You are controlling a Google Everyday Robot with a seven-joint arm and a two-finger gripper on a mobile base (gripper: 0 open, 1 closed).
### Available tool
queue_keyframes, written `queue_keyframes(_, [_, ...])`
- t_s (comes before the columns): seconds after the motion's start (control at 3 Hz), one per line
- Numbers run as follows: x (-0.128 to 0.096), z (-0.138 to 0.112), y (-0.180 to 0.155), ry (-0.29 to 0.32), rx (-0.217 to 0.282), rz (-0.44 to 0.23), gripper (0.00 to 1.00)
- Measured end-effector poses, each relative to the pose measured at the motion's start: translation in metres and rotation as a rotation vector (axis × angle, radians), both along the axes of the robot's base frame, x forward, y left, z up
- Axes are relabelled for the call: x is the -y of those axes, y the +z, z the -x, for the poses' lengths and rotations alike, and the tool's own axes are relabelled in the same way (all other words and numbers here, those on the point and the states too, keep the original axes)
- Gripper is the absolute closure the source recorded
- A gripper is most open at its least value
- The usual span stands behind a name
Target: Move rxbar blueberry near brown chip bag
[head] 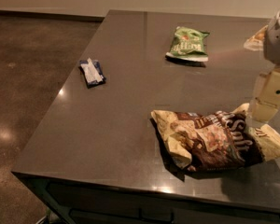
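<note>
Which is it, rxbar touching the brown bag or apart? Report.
Apart: camera view shows bare table between rxbar and brown bag. Gripper sits at the right edge.

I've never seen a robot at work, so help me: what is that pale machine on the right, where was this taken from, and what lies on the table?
The pale blocks at the right edge belong to a one-armed mobile robot; its gripper hovers well above the table there, just behind the brown chip bag. The single camera looks down across the dark table; where it is mounted is not known. On the table lie the brown chip bag in front, a smaller green chip bag farther back, and the small rxbar blueberry at the left, apart from both. The gripper holds nothing.
</note>
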State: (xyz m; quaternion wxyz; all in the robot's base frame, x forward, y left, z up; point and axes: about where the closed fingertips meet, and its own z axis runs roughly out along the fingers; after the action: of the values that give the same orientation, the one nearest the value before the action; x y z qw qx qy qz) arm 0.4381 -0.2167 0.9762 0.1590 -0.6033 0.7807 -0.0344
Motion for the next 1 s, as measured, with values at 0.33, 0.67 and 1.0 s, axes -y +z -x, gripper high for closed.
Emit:
queue_keyframes(0.33, [0.000,0.000,0.000,0.000,0.000,0.000,0.00])
queue_keyframes(0.67, [-0.042,-0.021,-0.010,0.008,-0.033,-0.010,0.00])
queue_keyframes(1.0, [-0.085,-0.044,-0.023,0.012,-0.066,-0.023,0.00])
